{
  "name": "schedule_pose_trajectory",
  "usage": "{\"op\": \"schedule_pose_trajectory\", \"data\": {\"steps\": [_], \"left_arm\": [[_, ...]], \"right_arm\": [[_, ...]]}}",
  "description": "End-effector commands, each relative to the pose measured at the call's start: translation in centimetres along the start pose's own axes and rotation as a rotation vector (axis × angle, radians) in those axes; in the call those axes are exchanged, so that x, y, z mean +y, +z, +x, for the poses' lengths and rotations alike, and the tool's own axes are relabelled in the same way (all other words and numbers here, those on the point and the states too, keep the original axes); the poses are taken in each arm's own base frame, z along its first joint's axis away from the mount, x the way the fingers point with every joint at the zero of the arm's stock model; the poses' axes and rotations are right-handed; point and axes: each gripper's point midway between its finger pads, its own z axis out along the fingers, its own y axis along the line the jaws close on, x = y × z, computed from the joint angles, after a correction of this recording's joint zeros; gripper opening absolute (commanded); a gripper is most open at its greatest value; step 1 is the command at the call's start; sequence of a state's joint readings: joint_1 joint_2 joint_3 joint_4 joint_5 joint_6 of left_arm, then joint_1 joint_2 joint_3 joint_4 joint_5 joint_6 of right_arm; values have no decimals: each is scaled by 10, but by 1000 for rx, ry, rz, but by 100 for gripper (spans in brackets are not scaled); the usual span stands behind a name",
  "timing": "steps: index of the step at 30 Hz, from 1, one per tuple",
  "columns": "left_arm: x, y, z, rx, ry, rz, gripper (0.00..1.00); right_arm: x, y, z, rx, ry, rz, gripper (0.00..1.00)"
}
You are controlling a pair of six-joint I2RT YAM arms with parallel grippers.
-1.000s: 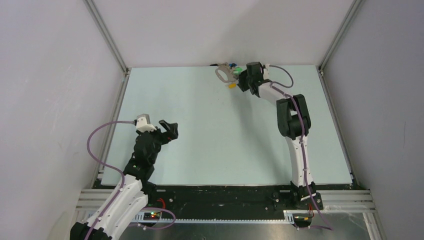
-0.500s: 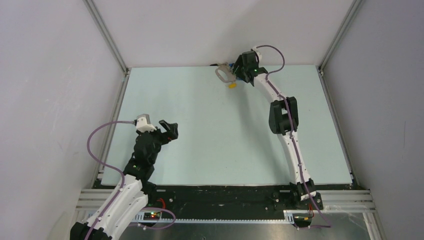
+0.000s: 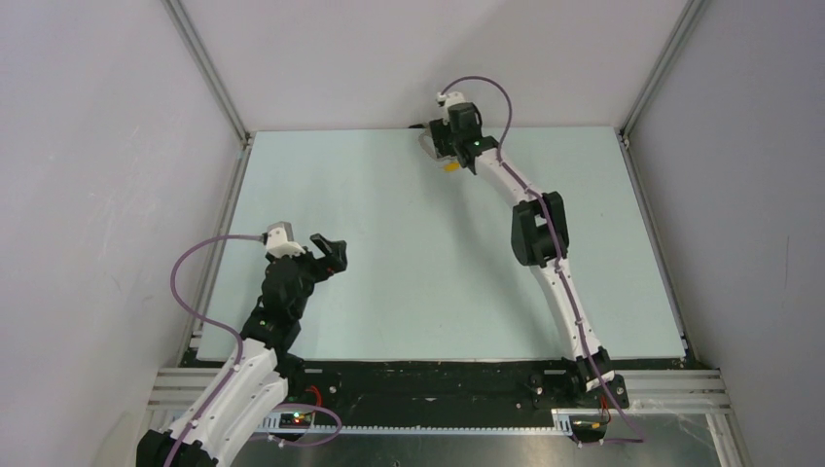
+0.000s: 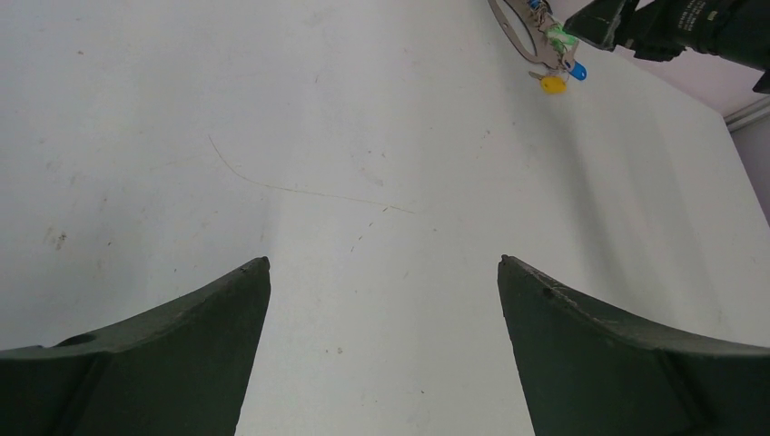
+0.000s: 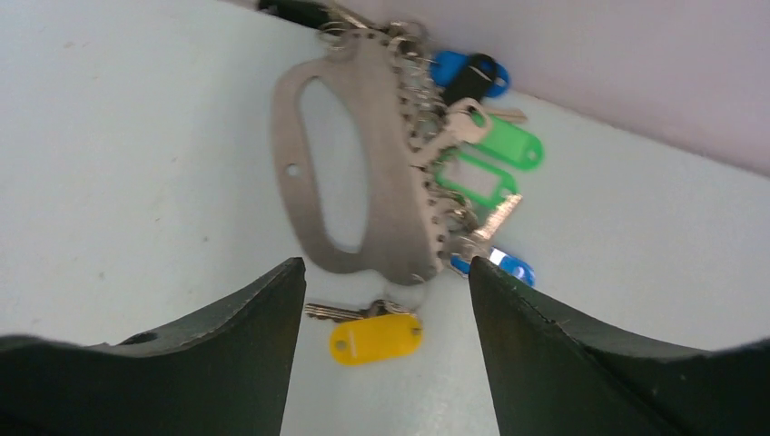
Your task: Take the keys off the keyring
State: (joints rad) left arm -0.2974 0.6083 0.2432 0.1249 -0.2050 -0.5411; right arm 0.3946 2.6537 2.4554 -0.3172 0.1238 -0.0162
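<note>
Your right gripper (image 5: 381, 272) has swung over the large grey-beige oval metal keyring (image 5: 389, 182), jaws spread wider, gripping nothing. Yellow-tagged silver key (image 5: 374, 336) just beside the keyring looks like your first grab.

The back wall (image 5: 636, 64) stands just behind the keyring (image 5: 390, 209).

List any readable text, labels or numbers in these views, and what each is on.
Nothing can be read in any view.
White print on the right arm's black housing, left wrist view: too small and blurred to read.
Yellow tag: no writing visible.
Green tags: no writing visible.
Keyring: no marking visible.
</note>
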Motion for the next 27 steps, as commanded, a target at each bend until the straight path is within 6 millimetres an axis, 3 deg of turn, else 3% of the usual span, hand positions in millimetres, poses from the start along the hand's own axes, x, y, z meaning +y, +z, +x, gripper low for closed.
{"op": "schedule_pose_trajectory", "data": {"steps": [1,10,19,22,27], "left_arm": [[-6,0,-8,-27,-1,21,98],[-7,0,-7,-18,-4,24,98],[-9,-1,-7,-20,-8,38,98],[-10,-1,-6,-17,-8,40,98],[-10,2,-4,1,-7,35,98]], "right_arm": [[10,-1,-32,-122,-225,-11,70],[18,-10,-10,20,-95,-23,70],[8,-21,39,222,-60,-20,71],[11,-27,64,316,-87,-47,69],[6,-36,98,439,-118,-66,51]]}}
